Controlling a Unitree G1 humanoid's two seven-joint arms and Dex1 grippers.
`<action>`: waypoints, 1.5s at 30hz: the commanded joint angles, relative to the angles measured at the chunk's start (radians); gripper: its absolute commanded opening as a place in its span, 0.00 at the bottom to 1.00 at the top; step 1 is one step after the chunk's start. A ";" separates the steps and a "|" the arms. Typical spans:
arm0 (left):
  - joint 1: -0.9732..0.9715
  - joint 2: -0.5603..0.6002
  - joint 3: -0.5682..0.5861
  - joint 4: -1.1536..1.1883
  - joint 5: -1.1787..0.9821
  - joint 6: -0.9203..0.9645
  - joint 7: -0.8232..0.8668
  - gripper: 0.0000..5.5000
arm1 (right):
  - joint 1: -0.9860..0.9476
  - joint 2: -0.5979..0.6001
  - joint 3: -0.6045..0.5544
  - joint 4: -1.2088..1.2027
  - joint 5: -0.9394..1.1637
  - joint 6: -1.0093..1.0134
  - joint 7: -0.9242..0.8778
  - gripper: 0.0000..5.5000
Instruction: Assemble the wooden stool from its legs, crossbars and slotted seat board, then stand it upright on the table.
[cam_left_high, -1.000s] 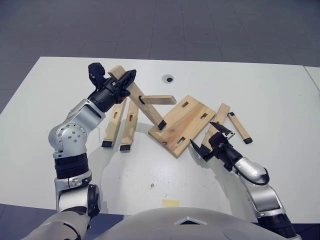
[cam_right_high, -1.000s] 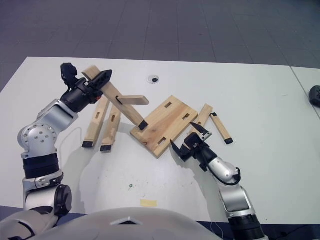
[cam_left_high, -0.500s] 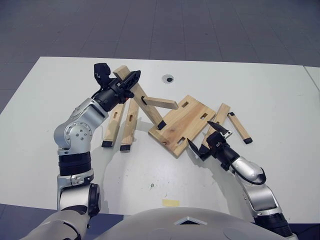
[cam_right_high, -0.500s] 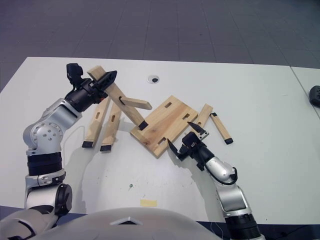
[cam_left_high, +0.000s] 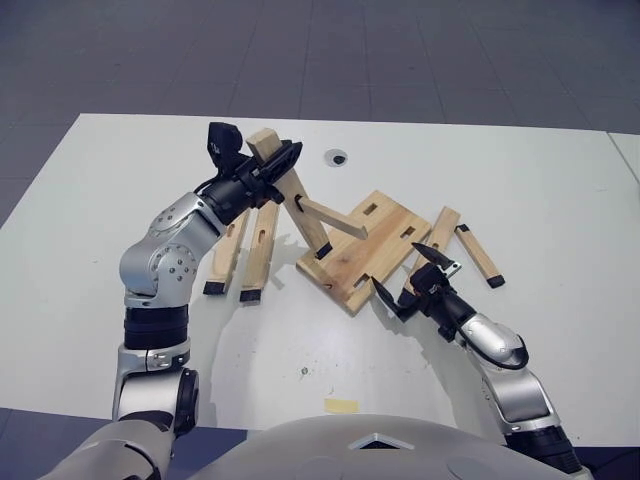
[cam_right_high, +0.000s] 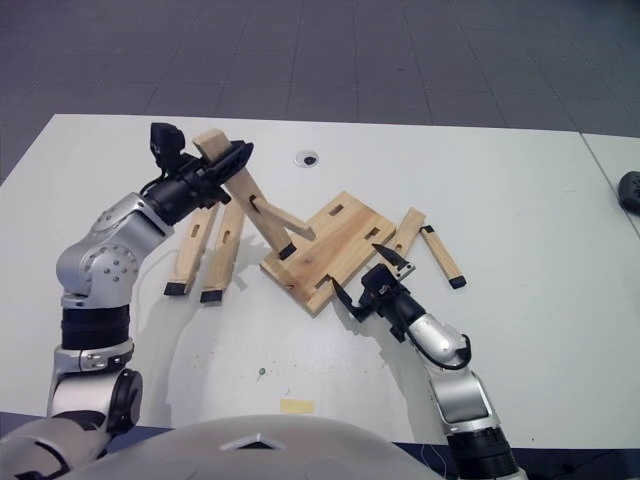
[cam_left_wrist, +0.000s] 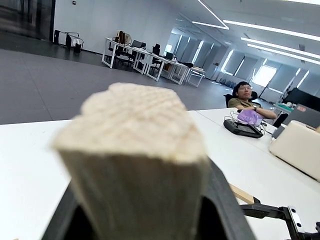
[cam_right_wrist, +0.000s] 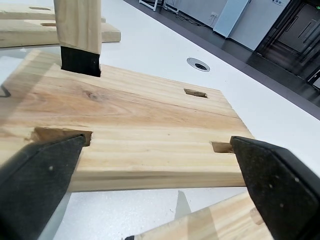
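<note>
Swung steeper and nearer our right gripper (cam_left_high: 395, 265), the leg (cam_left_high: 310, 228) stayed clamped at its top in our left gripper (cam_left_high: 283, 160), capped foot on the seat board (cam_left_high: 385, 242) just beyond the right's spread fingers; seating that foot, we judged, came next.

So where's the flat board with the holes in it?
In the head views the seat board lies flat on the table, just right of the two loose legs, with the right gripper open at its near edge.
</note>
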 joint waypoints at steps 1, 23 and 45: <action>0.127 0.067 -0.053 -0.076 0.080 0.024 -0.006 0.19 | -0.017 0.004 -0.003 -0.005 -0.008 0.012 -0.012 0.98; 0.012 0.097 -0.106 -0.219 0.045 0.201 0.061 0.28 | -0.055 0.029 0.025 0.020 -0.018 0.005 -0.034 0.98; -0.267 0.232 0.252 0.170 -0.102 0.241 0.373 0.96 | -0.033 0.020 0.002 0.018 -0.012 0.003 -0.035 0.98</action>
